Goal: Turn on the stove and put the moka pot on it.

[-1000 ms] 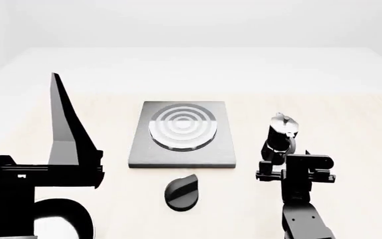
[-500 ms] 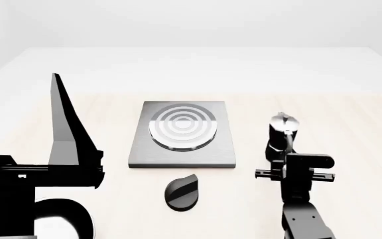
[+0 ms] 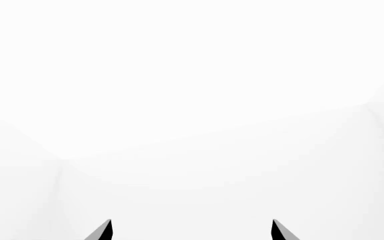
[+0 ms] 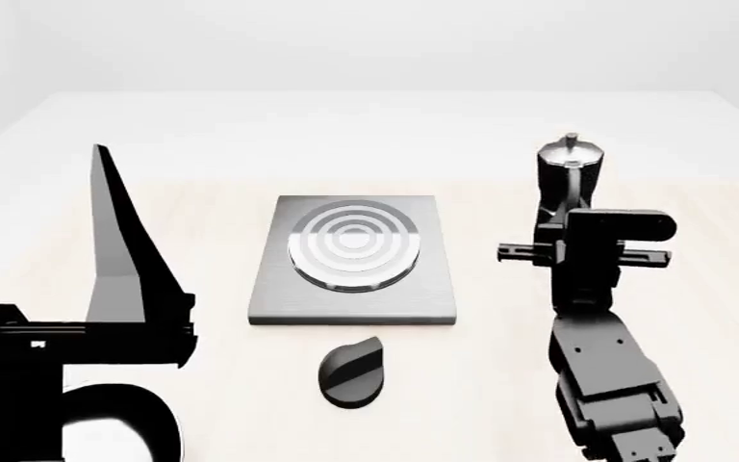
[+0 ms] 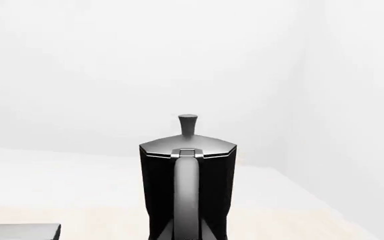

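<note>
While our right end effector (image 4: 565, 207) is clamped on the moka pot (image 4: 568, 166), holding it upright above the tabletop (image 4: 703, 318) to the right of the stove (image 4: 351, 260), we judge the carry underway; next, move it leftward over the burner rings (knob (image 4: 351, 371) apparently unturned); our left end effector (image 3: 190, 231) gapes empty.

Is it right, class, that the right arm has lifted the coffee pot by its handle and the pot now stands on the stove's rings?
Not quite. The head view shows the coffee pot held up by the right gripper, off to the right of the stove, whose rings are bare.
</note>
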Robot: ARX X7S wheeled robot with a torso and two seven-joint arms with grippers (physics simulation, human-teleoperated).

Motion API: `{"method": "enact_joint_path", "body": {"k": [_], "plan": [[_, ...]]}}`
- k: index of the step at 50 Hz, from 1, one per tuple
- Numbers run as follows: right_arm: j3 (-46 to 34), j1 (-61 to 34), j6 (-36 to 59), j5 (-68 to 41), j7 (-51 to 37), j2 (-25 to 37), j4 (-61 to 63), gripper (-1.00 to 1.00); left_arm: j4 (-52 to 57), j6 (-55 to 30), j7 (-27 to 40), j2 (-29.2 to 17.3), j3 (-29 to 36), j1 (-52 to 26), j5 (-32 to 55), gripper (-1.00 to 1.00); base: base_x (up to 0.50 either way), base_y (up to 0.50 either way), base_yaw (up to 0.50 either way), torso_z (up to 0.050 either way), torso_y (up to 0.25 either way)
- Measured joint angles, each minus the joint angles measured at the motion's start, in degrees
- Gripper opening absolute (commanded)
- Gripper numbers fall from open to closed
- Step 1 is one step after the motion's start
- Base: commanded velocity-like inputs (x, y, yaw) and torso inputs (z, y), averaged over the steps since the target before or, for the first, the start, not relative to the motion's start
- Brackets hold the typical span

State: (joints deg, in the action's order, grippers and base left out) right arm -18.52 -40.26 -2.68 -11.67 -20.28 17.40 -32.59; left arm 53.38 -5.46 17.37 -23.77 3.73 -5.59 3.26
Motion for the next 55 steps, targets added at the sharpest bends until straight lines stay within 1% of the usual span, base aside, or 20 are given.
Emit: {"method": "enact_joint_path", "body": {"k": [5,10,15,23,30,35,45,50,55], "plan": [[-0.49,-2.40,0.75,0.03,0.33,-0.75,0.33,-1.00,-0.10,0.22,0.13,-0.04,0.01,0.17,-0.01,1.00,0.00,0.00,0.00,0.000,0.002],[-1.10,-6.22,-0.86,0.13,1.46,-2.70,-4.06,-1.00,-0.29,0.29,0.23,-0.08,0.09,0.18,-0.04,1.00,0.00,0.00,0.00,0.000,0.000],[-1.58,-10.89,-3.99,0.22,2.80,-5.25,-11.71,-1.00,-0.31,0.06,0.30,-0.15,0.15,-0.01,0.00,1.00,0.00,0.00,0.00,0.000,0.002],[-1.65,-19.93,-10.36,0.62,4.78,-9.45,-28.62,-1.00,-0.37,-0.06,0.47,-0.27,0.02,-0.15,0.22,1.00,0.00,0.00,0.00,0.000,0.001],[-1.00,-24.96,-11.59,2.41,4.84,-11.38,-36.44,-1.00,-0.72,0.09,0.59,-0.39,-0.12,-0.22,0.41,1.00,0.00,0.00,0.00,0.000,0.000],[-0.20,-26.97,-12.40,3.79,5.39,-12.52,-39.54,-1.00,-1.40,0.36,0.59,-0.37,0.12,-0.48,0.39,1.00,0.00,0.00,0.00,0.000,0.002],[2.84,-28.69,-15.19,4.49,9.67,-14.72,-42.42,-1.00,-2.37,0.63,0.56,-0.32,0.82,-0.94,0.22,1.00,0.00,0.00,0.00,0.000,0.001],[4.55,-28.81,-16.24,2.93,12.93,-15.72,-42.42,-1.00,-2.29,0.29,0.57,-0.37,1.09,-1.09,0.15,1.00,0.00,0.00,0.00,0.000,0.002],[2.66,-28.75,-17.13,-1.63,16.15,-16.33,-42.42,-1.00,-2.31,0.16,0.65,-0.42,1.21,-1.02,0.13,1.00,0.00,0.00,0.00,0.000,0.000]]}}
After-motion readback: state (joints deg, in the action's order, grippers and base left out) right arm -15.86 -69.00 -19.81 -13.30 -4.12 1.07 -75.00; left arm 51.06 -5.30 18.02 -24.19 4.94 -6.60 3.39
